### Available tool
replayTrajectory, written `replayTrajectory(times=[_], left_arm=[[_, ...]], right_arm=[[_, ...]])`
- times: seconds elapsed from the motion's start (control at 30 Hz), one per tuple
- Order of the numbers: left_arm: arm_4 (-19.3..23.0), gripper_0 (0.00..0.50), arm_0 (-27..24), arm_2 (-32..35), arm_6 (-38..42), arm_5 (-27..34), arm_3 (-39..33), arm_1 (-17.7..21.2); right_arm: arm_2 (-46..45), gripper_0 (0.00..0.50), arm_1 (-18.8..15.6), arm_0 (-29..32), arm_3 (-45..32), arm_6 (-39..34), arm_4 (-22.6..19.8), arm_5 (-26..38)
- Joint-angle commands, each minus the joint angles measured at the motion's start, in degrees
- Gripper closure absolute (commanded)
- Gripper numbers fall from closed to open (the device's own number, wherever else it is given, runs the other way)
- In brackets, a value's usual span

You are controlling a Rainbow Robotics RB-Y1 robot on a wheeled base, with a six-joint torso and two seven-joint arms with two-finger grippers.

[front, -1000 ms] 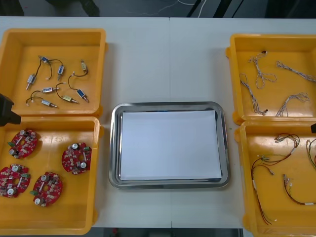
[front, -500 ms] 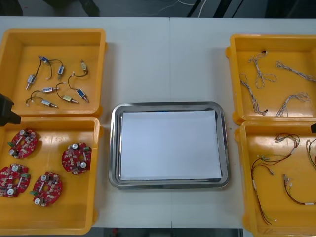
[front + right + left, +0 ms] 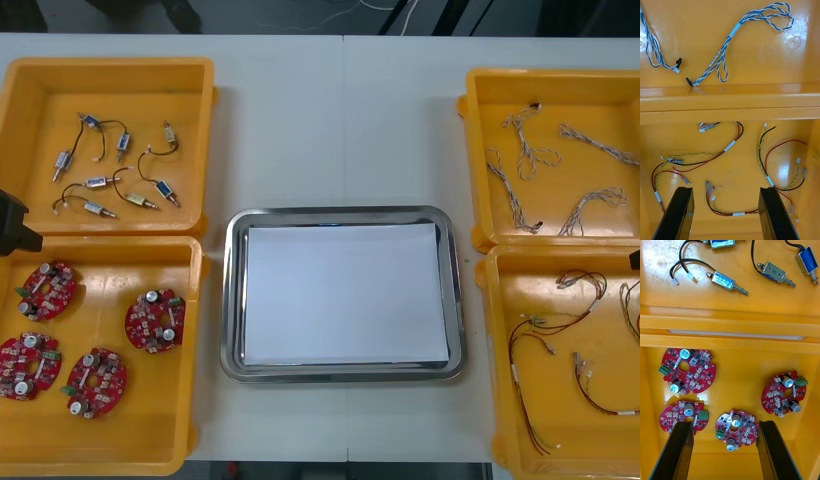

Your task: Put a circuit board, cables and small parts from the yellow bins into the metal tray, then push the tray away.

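- A shiny rectangular metal tray [image 3: 232, 300] with a white sheet inside sits mid-table. It holds none of the task's things, so the task looks to be at its very start.
- Left of the tray, on the robot's side, a yellow plastic bin [image 3: 100, 450] holds four round red circuit boards [image 3: 155, 320], lying flat and apart from each other.
- Also left of the tray but farther from the robot, a second yellow bin [image 3: 110, 72] holds small metal parts [image 3: 100, 182] with thin black leads.
- Right of the tray, the farther yellow bin [image 3: 560, 85] holds twisted blue and white cables [image 3: 515, 200]. The nearer yellow bin [image 3: 500, 380] holds red, yellow and black cables [image 3: 545, 335].
- The left gripper [image 3: 723, 425] hangs over the board bin, black fingers pointing down, jaws spread wide with nothing between them. One board [image 3: 735, 425] lies under the gap, close to one finger, and a neighbouring board [image 3: 684, 415] is partly hidden by the other.
- The right gripper [image 3: 725, 189] hangs likewise over the nearer cable bin, jaws apart and empty, with a red and black cable loop [image 3: 726, 213] below the gap.
- Likely first step: pick up a board. To do it well, centre the gap on one board so neither finger lands on its neighbour. Descend straight, close across the board's rim, and lift above the bin wall before moving toward the tray.
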Motion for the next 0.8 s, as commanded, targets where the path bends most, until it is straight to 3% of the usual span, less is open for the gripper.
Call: replayTrajectory(times=[0.03, 0.33, 0.37, 0.8], left_arm=[[0.26, 0.000, 1.08, 1.73, -4.25, 0.36, -1.49, 2.67], [0.26, 0.000, 1.08, 1.73, -4.25, 0.36, -1.49, 2.67], [0.17, 0.000, 3.19, -0.03, -4.16, 0.36, -0.43, 1.70], [0.35, 0.000, 3.72, -0.56, -2.76, 0.36, -0.34, 2.67]], right_arm=[[-2.68, 0.000, 0.75, -0.22, -1.93, -3.05, 0.15, 0.16], [-1.01, 0.000, 0.84, -1.01, -5.62, -3.31, 4.19, 0.16], [-0.92, 0.000, 0.92, -0.84, -5.62, -3.31, 4.46, 0.16], [-0.57, 0.000, 2.86, 4.43, -5.62, -3.05, 2.87, 0.16]])
